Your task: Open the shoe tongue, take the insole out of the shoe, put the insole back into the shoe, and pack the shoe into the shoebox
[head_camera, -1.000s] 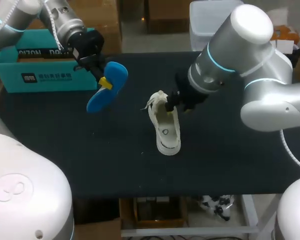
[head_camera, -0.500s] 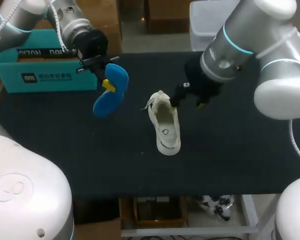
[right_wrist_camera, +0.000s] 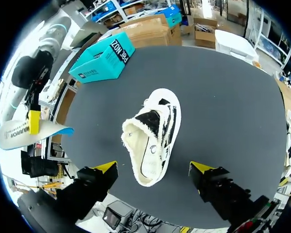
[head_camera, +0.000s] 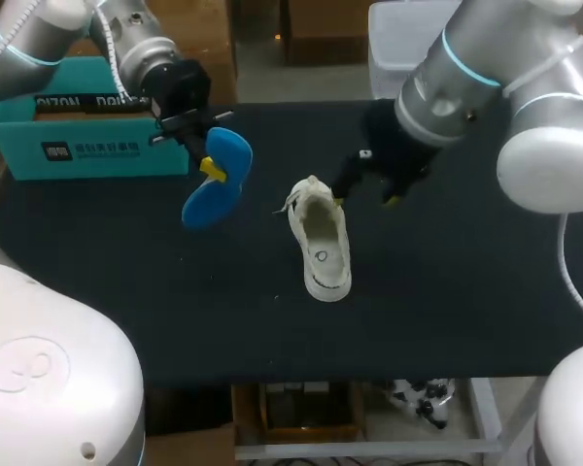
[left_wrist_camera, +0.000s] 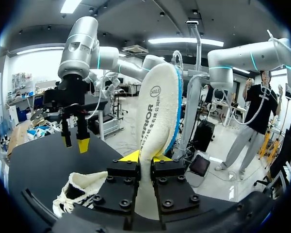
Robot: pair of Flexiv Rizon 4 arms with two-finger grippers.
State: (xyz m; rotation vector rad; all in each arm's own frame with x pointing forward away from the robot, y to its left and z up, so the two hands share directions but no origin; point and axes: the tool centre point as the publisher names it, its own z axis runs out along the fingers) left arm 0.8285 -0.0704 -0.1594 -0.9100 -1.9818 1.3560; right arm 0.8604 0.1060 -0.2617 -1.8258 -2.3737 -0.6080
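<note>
Insole held up in the air, shoe lying open in the middle of the surface.
The teal shoebox [head_camera: 87, 136] sits at the far left corner of the black surface [head_camera: 447, 311], well apart from the shoe. Near it, the left gripper [head_camera: 210, 167] is clamped on the blue-backed insole [head_camera: 214, 189] and holds it above the surface, between box and shoe. The white shoe [head_camera: 321, 248] lies with its opening upward. The right gripper [head_camera: 365, 199] hangs over the shoe's far end, fingers spread wide and apart from it.
</note>
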